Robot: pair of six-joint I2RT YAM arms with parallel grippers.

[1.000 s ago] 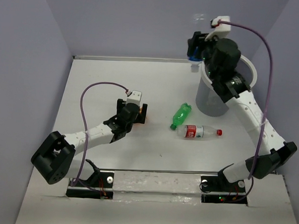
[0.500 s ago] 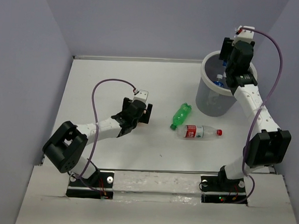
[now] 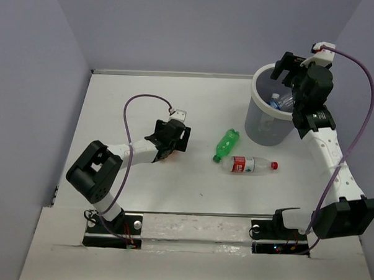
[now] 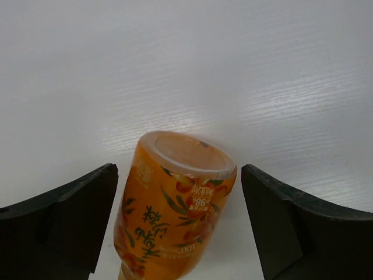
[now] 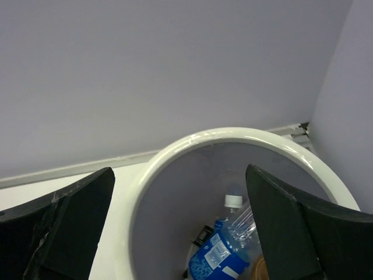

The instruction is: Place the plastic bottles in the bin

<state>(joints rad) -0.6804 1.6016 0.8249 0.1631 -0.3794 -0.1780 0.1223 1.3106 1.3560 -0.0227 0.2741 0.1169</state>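
The left jaws are spread around an orange bottle [image 4: 175, 210] left of the middle of the bench [image 3: 126, 106]. One finger [image 4: 64, 221] stands on each side of it, the left one at the bottle's edge and the right one across a thin gap, so they are not clamped on it. The bin [image 3: 259, 127] stands at the far right corner of the bench. The right jaws hang wide apart over its white rim [image 5: 175, 151], holding nothing. Inside the bin lies a clear blue-labelled bottle [image 5: 224, 256] with a white cap. A green bottle [image 3: 226, 143] and a clear red-labelled bottle [image 3: 248, 164] lie on the bench just beside each other, on the near side of the bin and right of the middle.
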